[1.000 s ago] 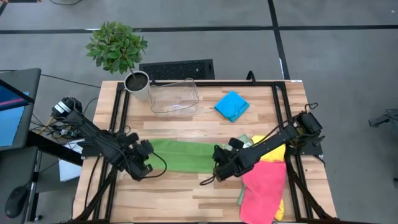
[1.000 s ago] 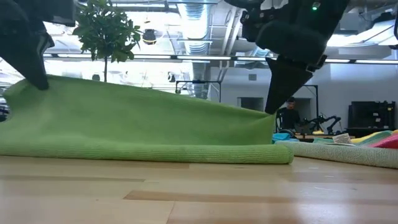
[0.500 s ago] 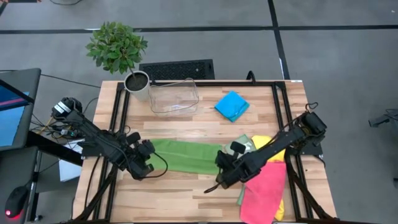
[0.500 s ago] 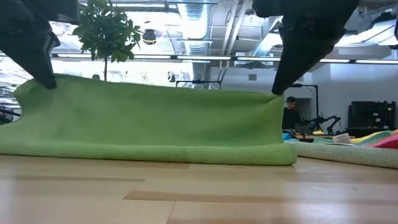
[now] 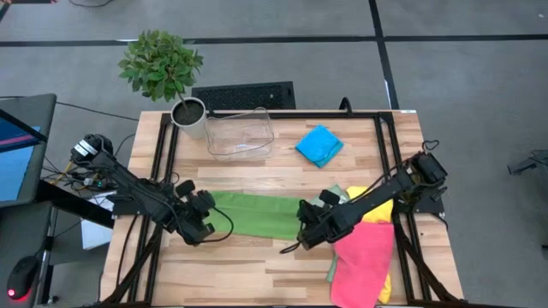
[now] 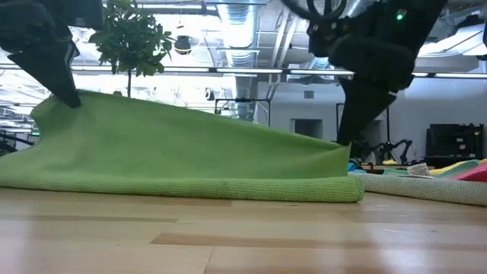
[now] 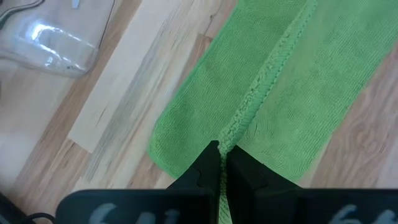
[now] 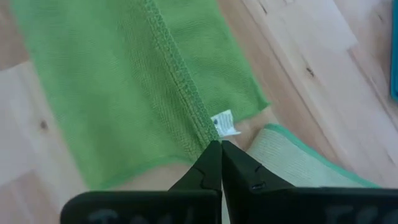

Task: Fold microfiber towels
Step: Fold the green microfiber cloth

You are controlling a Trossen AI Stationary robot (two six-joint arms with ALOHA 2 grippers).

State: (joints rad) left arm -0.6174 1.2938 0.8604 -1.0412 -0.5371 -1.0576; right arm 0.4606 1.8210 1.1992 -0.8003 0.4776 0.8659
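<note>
Currently bright green towel (image 5: pixel 253 215) lies mid-table, folded lengthwise, both ends lifted by 2 grippers. Left gripper (image 7: pixel 222 163) pinches its hemmed edge at one end, fingers pressed together; right gripper (image 8: pixel 219 155) pinches the other end beside the white tag (image 8: pixel 224 123). Pink towel (image 5: pixel 364 261) sits near the right arm, blue towel (image 5: pixel 319 145) beside the clear bin (image 5: pixel 240 134).

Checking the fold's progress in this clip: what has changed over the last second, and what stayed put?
The right gripper, shut on the green towel, lifted its corner and then lowered it again, so the raised edge slopes down toward it. The left gripper stayed shut on the other corner, held high. The blue towel, the pink towel and the clear bin did not move.
</note>
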